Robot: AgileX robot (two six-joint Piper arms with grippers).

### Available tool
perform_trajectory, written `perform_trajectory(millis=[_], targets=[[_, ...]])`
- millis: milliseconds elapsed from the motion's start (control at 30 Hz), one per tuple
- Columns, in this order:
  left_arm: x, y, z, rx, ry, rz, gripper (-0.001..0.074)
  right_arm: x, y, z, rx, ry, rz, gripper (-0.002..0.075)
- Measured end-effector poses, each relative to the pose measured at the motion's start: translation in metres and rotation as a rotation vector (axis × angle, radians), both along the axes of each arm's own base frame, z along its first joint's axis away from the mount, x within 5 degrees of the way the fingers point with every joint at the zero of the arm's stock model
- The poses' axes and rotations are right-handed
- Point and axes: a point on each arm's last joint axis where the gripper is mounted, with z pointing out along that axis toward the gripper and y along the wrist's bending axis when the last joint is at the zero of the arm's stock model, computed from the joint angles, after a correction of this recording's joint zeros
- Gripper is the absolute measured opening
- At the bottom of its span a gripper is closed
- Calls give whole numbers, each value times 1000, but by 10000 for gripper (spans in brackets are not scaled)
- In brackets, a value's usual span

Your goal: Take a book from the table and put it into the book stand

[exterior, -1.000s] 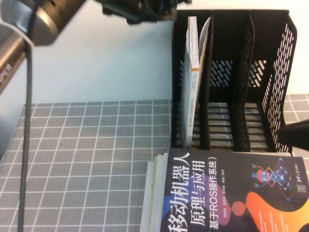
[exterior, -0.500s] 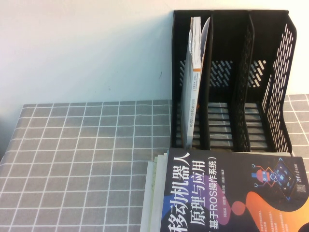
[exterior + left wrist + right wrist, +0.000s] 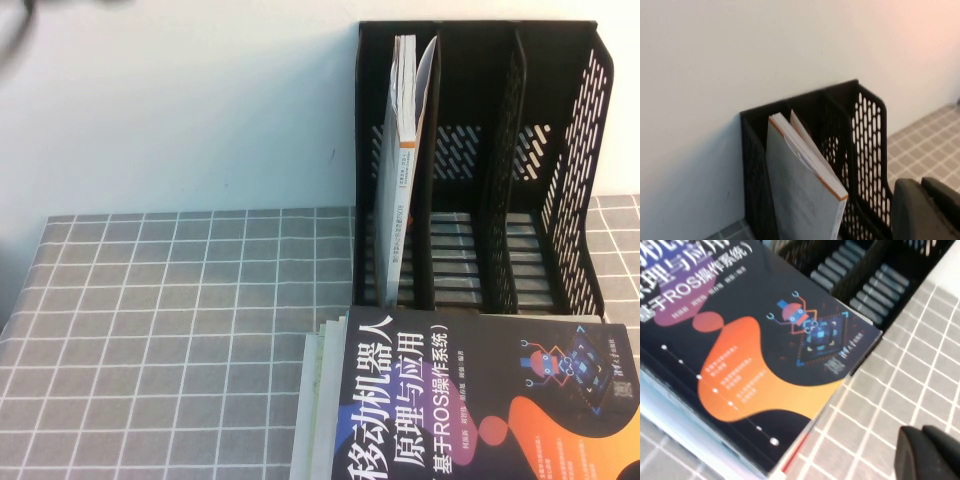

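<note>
Standing done, by the look of it: white paperback (image 3: 400, 170) upright in the leftmost bay of the black book stand (image 3: 560, 180), left hand (image 3: 925, 210) away to the left of it, right hand (image 3: 927, 452) over the checked counter (image 3: 180, 330) beside the robotics textbook (image 3: 470, 400), finger state of both impossible to tell, next move likely retreat only.

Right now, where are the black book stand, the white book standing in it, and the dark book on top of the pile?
black book stand (image 3: 560, 170), high view, right perforated wall.
white book (image 3: 393, 200), high view, spine.
dark book (image 3: 470, 400), high view, front cover.
</note>
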Motion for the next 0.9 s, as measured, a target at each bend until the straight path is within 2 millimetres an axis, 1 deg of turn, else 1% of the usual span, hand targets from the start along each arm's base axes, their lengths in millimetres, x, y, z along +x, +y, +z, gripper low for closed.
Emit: perform_trajectory(millis=[100, 167, 233, 333, 400, 533, 900], targets=[[-6, 4, -33, -116, -63, 22, 0, -11, 2, -22, 63, -59, -11, -3], [-10, 9, -53, -147, -108, 46, 0, -15, 4, -35, 125, -91, -19, -3], [-12, 12, -77, -133, -126, 70, 0, -17, 5, -46, 168, -117, -34, -3], [-12, 14, -106, -76, -106, 79, -1, -16, 4, -64, 181, -131, -55, -3], [-12, 13, -117, -48, -88, 76, -1, -15, 4, -70, 178, -126, -56, -3], [-11, 13, -125, -32, -77, 78, -1, -16, 5, -72, 181, -101, -43, -3], [-10, 14, -124, -39, -88, 84, -3, -17, 8, -73, 215, -85, -34, -3]])
